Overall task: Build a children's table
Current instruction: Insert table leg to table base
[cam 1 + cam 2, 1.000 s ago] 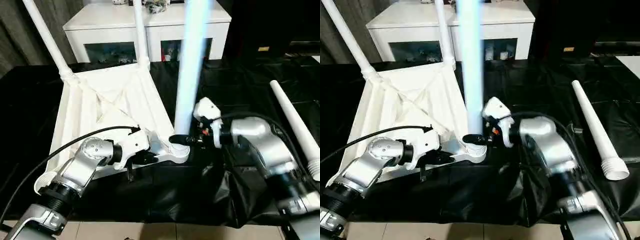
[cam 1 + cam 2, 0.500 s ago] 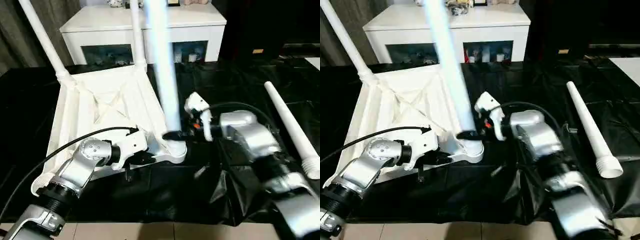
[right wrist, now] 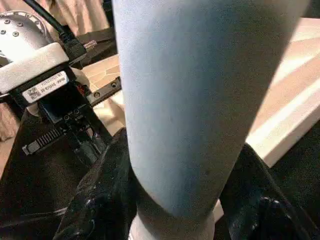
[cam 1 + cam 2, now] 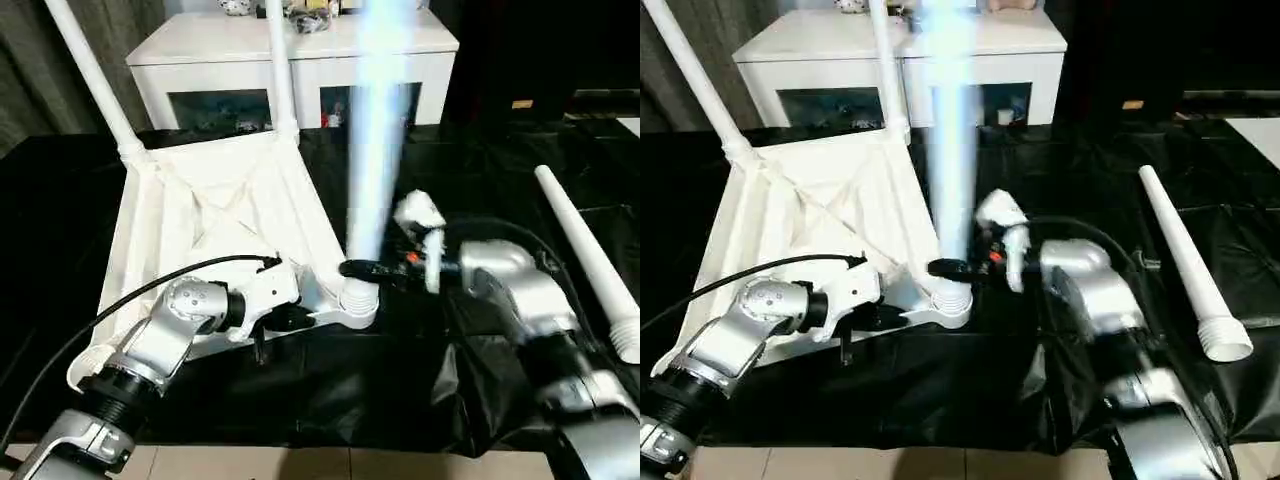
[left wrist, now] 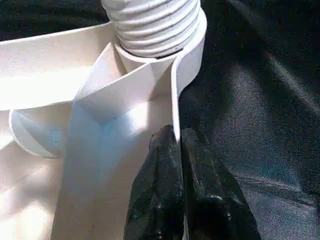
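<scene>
Tabletop (image 4: 215, 215) is flipped upside down on the black sheet (image 4: 470, 180), white plastic w/ diagonal ribs running to round corner sockets. Two far legs (image 4: 95, 70) are already in and stick up. My left gripper (image 5: 175, 150) is pinched nearly shut on the thin near rim of the tabletop, right by the near corner socket (image 4: 358, 308). My right gripper (image 3: 185, 200) has its fingers (image 3: 107, 195) about half spread around the third leg (image 4: 378, 130), just above its ribbed threaded end, which sits in that socket. Leg stands roughly upright, pale and tapered. Fourth leg (image 4: 590, 265) lies loose on the sheet off to my right, well apart. White cabinet (image 4: 300, 55) w/ glass doors behind.
</scene>
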